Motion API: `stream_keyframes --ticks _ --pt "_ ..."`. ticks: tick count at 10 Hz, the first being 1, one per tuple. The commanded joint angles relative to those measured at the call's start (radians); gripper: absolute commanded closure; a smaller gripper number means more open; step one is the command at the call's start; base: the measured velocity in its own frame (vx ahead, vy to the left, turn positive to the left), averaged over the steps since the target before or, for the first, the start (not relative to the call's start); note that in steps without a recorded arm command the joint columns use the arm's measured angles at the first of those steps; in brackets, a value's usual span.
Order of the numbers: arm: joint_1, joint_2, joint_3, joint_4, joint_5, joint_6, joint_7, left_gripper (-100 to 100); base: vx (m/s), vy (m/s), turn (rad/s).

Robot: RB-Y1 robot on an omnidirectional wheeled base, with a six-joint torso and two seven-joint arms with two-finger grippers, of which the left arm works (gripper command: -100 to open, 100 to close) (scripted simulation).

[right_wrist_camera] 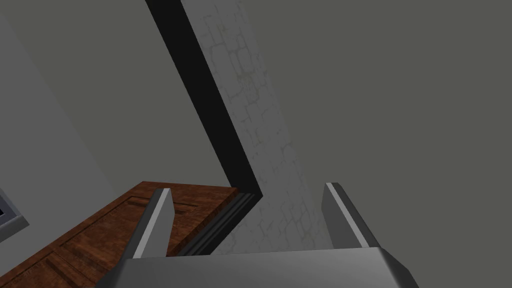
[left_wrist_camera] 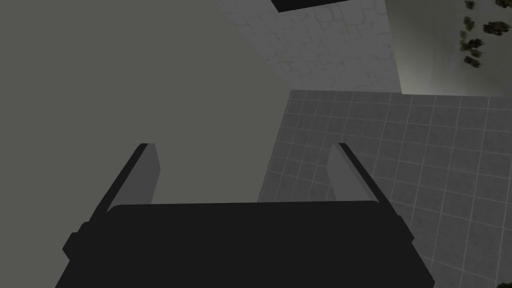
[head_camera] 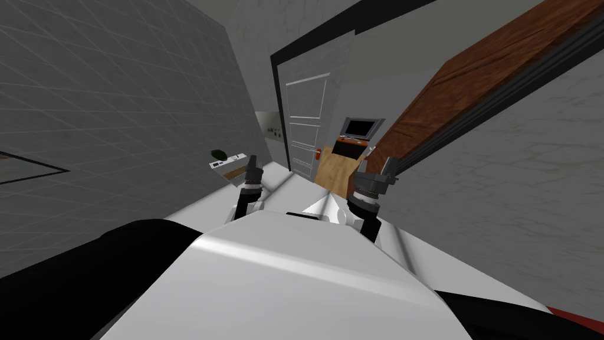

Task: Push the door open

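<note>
Both pincers (left_wrist_camera: 244, 147) (right_wrist_camera: 248, 189) spread; right maybe touching door (head_camera: 489, 65).

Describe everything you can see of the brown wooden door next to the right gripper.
The brown door has a reddish wood-grain face with recessed panels, and a dark, ridged strip runs along its edge. It looks partly open: past its edge a wooden floor and a monitor show. A rough white wall lies beside it. The right gripper, fingers open, is close to the door's near end; whether it touches the door cannot be told.
</note>
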Motion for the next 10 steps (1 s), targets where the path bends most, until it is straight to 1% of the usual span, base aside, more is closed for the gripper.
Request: stream_keyframes --ticks 1,3,4,10 --pt "-0.016 0.006 -0.008 0.03 0.002 0.005 0.005 -100 0.114 -0.006 -0.057" --pt "-0.039 0.013 -0.018 0.072 0.006 0.012 0.013 -100 0.194 -0.011 -0.068" --pt "-0.046 0.015 -0.022 0.085 0.006 0.014 0.015 -100 0.178 0.009 -0.058" --pt "-0.098 0.028 -0.046 0.181 0.014 0.03 0.033 -100 0.091 -0.01 -0.047"
